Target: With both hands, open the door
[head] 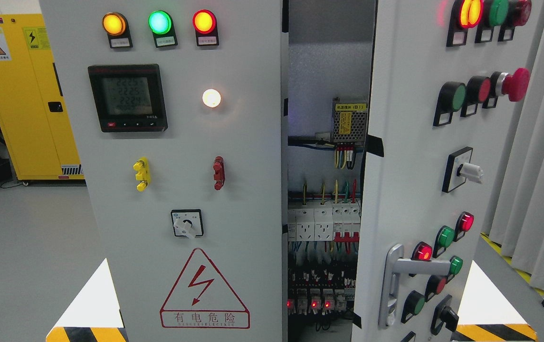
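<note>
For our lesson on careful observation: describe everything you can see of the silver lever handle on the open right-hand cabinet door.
The silver metal lever handle sits low on the grey right-hand cabinet door, near its free edge. It has a tall, narrow, round-ended backplate and a flat lever pointing horizontally to the right, ending beside a green push button. It looks like matte brushed metal. A small dark spot, possibly a keyhole, shows near the plate's bottom. The door stands swung open; no hand touches the handle.

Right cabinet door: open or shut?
Open. The grey right cabinet door is swung outward, leaving a gap that exposes the white circuit breakers and wiring inside. No hand is in view.
</note>
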Robot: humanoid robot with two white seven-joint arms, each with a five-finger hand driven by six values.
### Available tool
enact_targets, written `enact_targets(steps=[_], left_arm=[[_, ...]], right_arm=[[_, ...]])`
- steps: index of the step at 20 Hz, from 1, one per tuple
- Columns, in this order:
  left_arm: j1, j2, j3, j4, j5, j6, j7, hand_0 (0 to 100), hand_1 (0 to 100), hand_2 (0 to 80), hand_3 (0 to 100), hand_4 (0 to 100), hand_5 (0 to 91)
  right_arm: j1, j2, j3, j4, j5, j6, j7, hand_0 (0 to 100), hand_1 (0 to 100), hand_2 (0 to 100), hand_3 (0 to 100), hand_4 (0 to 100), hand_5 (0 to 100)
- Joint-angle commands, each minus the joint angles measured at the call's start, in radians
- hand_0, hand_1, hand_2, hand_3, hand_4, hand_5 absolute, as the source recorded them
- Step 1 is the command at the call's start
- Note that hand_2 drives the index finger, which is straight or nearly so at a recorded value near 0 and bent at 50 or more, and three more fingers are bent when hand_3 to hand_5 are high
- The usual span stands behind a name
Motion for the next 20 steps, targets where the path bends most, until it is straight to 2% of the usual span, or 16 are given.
enact_targets(steps=[1, 3, 6, 9, 14, 18, 20], left_arm=[[-0.046, 0.347, 0.056, -0.145, 0.221, 0.007, -0.004, 0, 10, 24.6, 49, 34, 7.8], [-0.093, 0.422, 0.055, -0.145, 0.287, 0.037, -0.004, 0, 10, 24.8, 49, 34, 8.0], [-0.196, 0.482, 0.047, -0.155, 0.368, 0.137, -0.003, 0, 10, 24.7, 49, 34, 8.1], [-0.317, 0.499, 0.018, -0.156, 0.379, 0.235, -0.001, 0, 9, 24.2, 48, 34, 7.9], [-0.562, 0.499, -0.193, -0.152, 0.391, 0.274, 0.004, 0, 9, 22.7, 47, 32, 6.0], [-0.802, 0.488, -0.362, -0.146, 0.453, 0.356, 0.053, 0, 10, 21.9, 46, 30, 4.2], [-0.920, 0.456, -0.445, -0.133, 0.485, 0.407, 0.092, 0, 10, 21.7, 46, 30, 4.0]], right_arm=[[-0.001, 0.025, 0.009, 0.000, 0.020, 0.001, 0.001, 21, 11, 0, 0, 0, 0], [-0.001, 0.025, 0.008, -0.001, 0.020, 0.001, 0.001, 21, 11, 0, 0, 0, 0], [-0.001, 0.025, 0.008, 0.000, 0.020, 0.001, 0.001, 21, 11, 0, 0, 0, 0], [-0.001, 0.025, 0.008, -0.001, 0.020, 0.001, 0.001, 21, 11, 0, 0, 0, 0], [-0.001, 0.026, 0.008, -0.001, 0.020, 0.001, 0.001, 21, 11, 0, 0, 0, 0], [-0.001, 0.026, 0.008, 0.000, 0.020, 0.002, 0.001, 21, 11, 0, 0, 0, 0], [-0.001, 0.026, 0.008, -0.001, 0.020, 0.002, 0.001, 21, 11, 0, 0, 0, 0]])
